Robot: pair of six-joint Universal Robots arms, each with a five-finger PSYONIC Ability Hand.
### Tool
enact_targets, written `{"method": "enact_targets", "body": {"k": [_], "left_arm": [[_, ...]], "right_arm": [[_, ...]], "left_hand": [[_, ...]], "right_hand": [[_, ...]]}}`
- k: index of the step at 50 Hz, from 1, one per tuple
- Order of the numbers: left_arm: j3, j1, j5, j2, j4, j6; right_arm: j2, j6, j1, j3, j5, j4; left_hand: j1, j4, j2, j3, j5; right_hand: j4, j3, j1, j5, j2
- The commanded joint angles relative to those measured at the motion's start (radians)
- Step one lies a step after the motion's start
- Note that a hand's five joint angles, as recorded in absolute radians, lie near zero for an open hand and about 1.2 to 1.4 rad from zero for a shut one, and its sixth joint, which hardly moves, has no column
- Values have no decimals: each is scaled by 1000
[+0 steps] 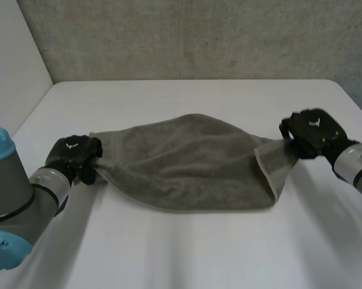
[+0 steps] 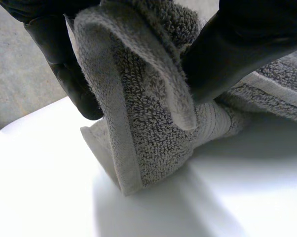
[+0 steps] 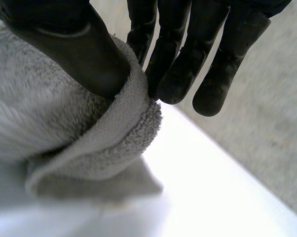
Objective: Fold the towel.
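A grey towel point(image 1: 190, 162) lies stretched across the middle of the white table point(image 1: 187, 253), sagging between my two hands. My left hand point(image 1: 76, 155) holds the towel's left end; in the left wrist view its thumb point(image 2: 237, 47) and fingers point(image 2: 72, 74) pinch a fold of the towel point(image 2: 143, 118) just above the table. My right hand point(image 1: 310, 132) holds the right end. There the thumb point(image 3: 79, 54) presses the towel's edge point(image 3: 114, 128) against the fingers point(image 3: 175, 69).
A grey wall point(image 1: 199, 36) rises behind the table's far edge. The table's right edge point(image 3: 247, 173) runs close beside my right hand, with grey floor beyond it. Bare table point(image 1: 169, 259) lies in front of the towel.
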Motion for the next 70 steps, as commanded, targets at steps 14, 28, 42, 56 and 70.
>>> {"method": "enact_targets", "body": {"k": [14,28,42,56,70], "left_arm": [[-16,12,-2,-19,91,13],[-33,12,0,-19,97,13],[-45,14,0,-19,111,14],[-57,12,-2,-19,129,19],[-95,8,0,-19,187,143]], "right_arm": [[-24,-168,-19,132,-35,2],[-24,-462,5,197,-17,11],[-24,-476,94,214,-25,-1],[18,-559,130,169,37,1],[-14,-406,102,163,148,-116]], "left_hand": [[-26,-121,-89,-151,-264],[-26,-121,-89,-151,-264],[-26,-121,-89,-151,-264],[-26,-121,-89,-151,-264],[-768,-863,-831,-893,-1006]], "right_hand": [[-779,-777,-771,-780,-763],[-844,-842,-835,-845,-828],[-838,-836,-830,-839,-822],[-289,-287,-281,-290,-273],[71,73,79,70,87]]}}
